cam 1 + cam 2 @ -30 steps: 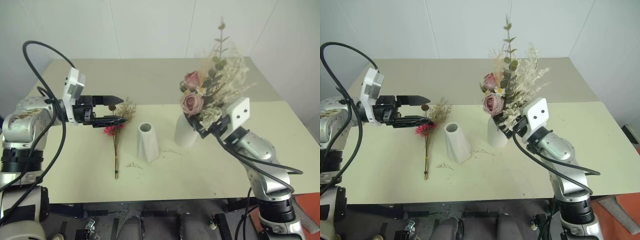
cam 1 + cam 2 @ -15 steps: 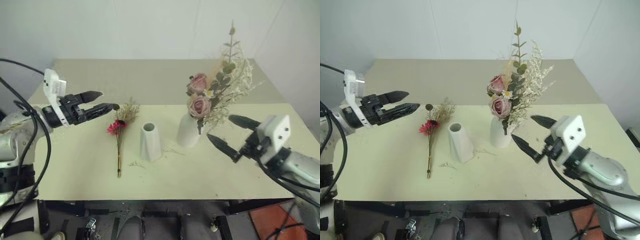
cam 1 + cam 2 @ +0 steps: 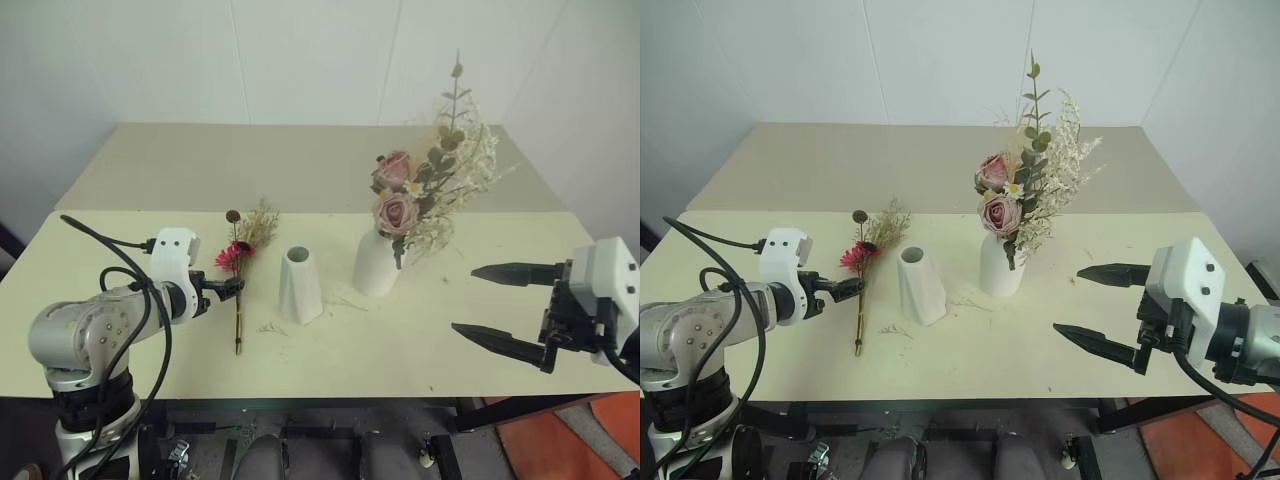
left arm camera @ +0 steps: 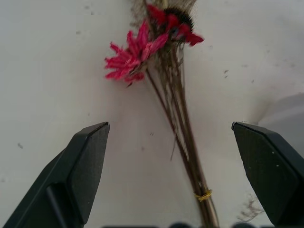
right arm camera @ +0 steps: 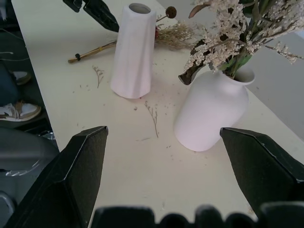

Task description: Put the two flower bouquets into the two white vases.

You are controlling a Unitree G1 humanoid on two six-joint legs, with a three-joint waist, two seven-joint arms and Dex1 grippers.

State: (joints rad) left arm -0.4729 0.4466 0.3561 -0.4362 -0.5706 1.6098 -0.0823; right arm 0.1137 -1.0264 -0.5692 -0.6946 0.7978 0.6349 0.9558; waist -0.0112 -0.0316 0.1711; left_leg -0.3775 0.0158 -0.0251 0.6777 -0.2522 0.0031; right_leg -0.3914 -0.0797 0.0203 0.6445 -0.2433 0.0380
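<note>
Left gripper (image 4: pixel 168 156) wide open, hovering right over slim bunch (image 3: pixel 240 270) lying flat on table (image 3: pixel 150 170), stems between fingers, nothing grabbed yet; faceted vase (image 3: pixel 300 284) just beside, empty. Rose bouquet (image 3: pixel 425 185) already in round vase (image 3: pixel 378 262), halfway done

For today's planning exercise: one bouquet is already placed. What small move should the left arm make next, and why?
Probably lower the left gripper and close its open jaws on the bound stems of the slim magenta-red bouquet, which lies flat on the cream table between them. The narrow faceted white vase stands empty; the pink rose bouquet already sits in the rounder white vase.
</note>
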